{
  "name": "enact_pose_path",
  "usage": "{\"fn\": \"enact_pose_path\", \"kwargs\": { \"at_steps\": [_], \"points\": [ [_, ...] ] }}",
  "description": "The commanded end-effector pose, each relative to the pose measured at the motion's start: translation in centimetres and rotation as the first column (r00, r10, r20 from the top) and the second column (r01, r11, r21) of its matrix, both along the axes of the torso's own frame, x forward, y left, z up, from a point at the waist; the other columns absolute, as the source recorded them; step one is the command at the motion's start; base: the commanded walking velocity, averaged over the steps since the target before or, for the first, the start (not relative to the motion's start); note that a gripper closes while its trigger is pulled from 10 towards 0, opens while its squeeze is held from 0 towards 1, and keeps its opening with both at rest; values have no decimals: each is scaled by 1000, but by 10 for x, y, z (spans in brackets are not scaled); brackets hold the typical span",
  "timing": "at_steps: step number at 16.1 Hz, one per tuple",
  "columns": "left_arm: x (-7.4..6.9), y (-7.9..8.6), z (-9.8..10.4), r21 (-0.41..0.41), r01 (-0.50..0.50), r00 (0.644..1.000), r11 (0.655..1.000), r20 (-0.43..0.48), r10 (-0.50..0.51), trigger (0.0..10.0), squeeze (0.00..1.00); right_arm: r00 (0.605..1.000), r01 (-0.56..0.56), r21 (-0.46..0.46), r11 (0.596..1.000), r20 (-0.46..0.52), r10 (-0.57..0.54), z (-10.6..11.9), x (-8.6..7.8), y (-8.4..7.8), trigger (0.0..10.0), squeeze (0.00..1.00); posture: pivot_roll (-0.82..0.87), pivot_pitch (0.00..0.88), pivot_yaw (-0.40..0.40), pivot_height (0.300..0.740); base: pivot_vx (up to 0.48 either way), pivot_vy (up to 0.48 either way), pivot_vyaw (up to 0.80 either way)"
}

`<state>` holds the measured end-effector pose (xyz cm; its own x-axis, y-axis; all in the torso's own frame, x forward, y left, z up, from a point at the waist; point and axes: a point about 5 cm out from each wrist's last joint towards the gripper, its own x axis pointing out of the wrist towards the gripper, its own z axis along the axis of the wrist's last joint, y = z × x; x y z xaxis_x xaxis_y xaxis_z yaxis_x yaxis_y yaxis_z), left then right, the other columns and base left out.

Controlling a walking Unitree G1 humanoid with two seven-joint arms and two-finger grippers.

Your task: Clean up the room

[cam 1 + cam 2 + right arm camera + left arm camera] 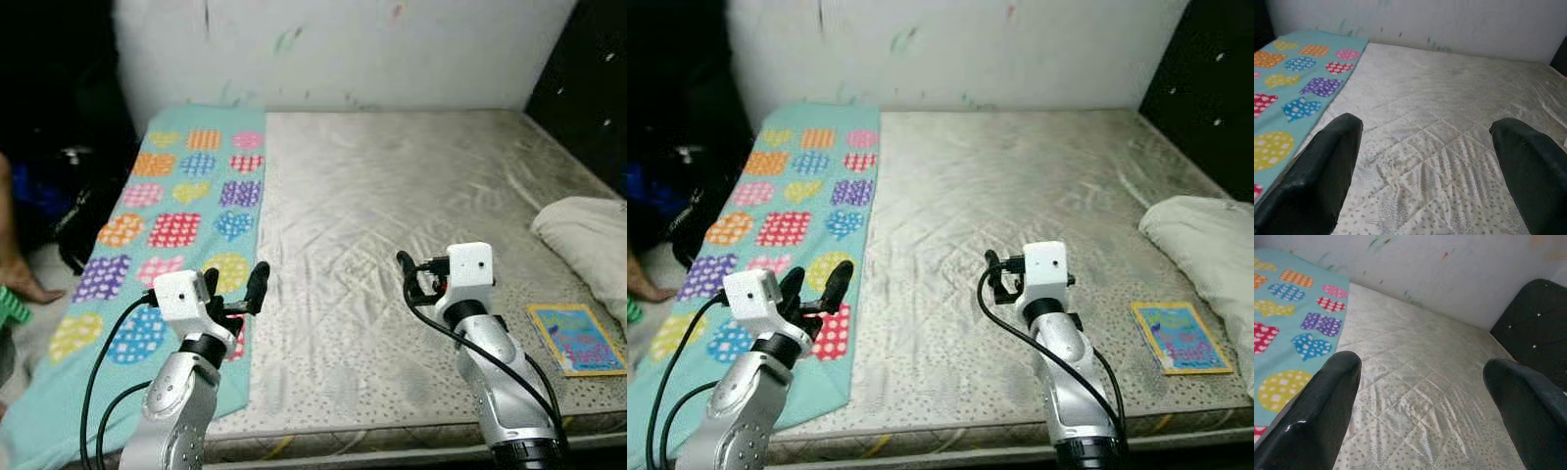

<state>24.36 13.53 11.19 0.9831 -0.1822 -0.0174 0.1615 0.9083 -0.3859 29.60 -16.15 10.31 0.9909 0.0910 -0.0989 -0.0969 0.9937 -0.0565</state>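
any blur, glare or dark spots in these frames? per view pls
Left eye view: sharp, mattress evenly lit, left edge beyond the blanket nearly black. Right eye view: the same, dark headboard lacks detail. Left wrist view: left tool's fingers soft, slight sheen on one. Right wrist view: right tool's fingers blurred up close, bed sharp.

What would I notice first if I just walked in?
Probably the bright turquoise blanket with colourful hearts and circles, spread along the left side of the bare mattress. Next, the robot's left gripper and right gripper raised over the near edge, jaws open, and a picture book at right.
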Motion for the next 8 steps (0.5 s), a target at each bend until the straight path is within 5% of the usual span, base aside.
{"fn": "enact_pose_path", "kwargs": {
  "at_steps": [1,8],
  "points": [
    [0,6,-1,10,-17,1000,1000,-10,17,10000,0,1000,-17,10,1000,4,17,2,1,6,10000,0,-90,0,-27,740,0,480,-456],
    [1,4,-1,6,-16,1000,1000,-19,16,10000,0,1000,-19,9,1000,4,19,2,1,6,10000,0,-94,0,-24,740,0,480,-120]
  ]
}}
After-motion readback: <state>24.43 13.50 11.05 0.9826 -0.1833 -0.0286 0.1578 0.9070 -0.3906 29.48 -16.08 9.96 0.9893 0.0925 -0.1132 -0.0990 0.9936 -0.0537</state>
